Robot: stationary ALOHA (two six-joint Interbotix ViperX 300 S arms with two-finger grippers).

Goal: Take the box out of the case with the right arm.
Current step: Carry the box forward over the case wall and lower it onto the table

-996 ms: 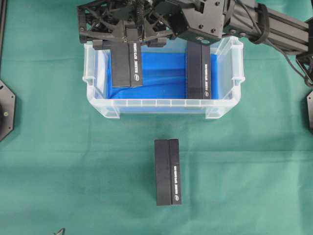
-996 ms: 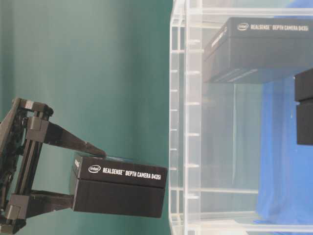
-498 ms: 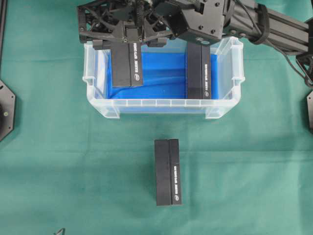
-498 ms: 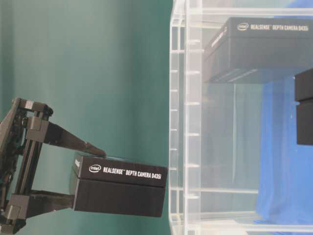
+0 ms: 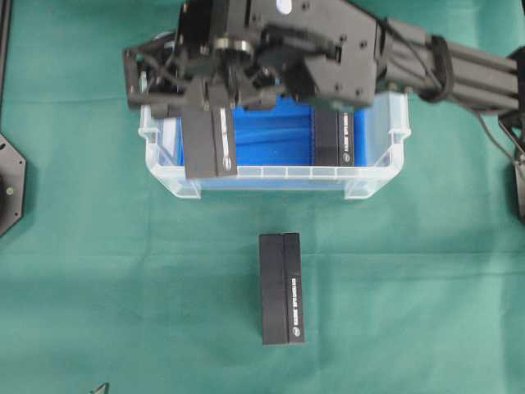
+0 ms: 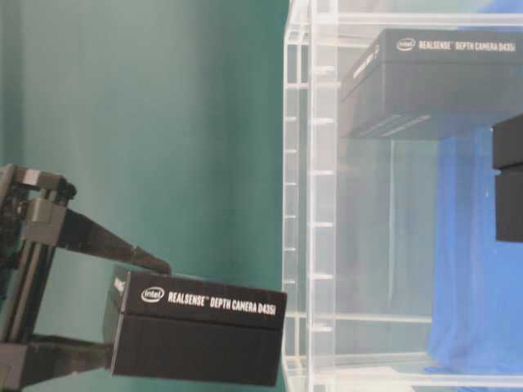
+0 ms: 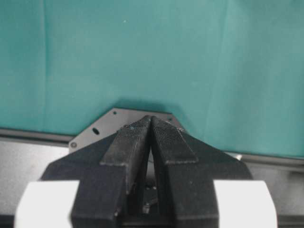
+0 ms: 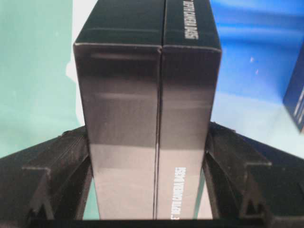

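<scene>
The right gripper (image 5: 210,123) pinches a black box (image 5: 211,141) between its two fingers (image 8: 61,161), which press against the box's long sides. In the overhead view the box hangs over the left part of the case (image 5: 373,176), its lower end reaching past the case's near wall. In the table-level view the box (image 6: 196,335) is outside the clear wall (image 6: 310,204), gripped from the left by the gripper (image 6: 122,314), one finger on top and one below. From the right wrist view the box (image 8: 147,123) fills the gap between the fingers and extends away from the camera, with the blue lining (image 8: 256,52) to its right.

A second box (image 5: 335,135) stands inside the case on the right side. A third box (image 5: 282,288) lies on the green cloth (image 5: 98,279), well apart from the case.

The left gripper (image 7: 151,127) has its fingers pressed together, with nothing between them, over the green cloth.
</scene>
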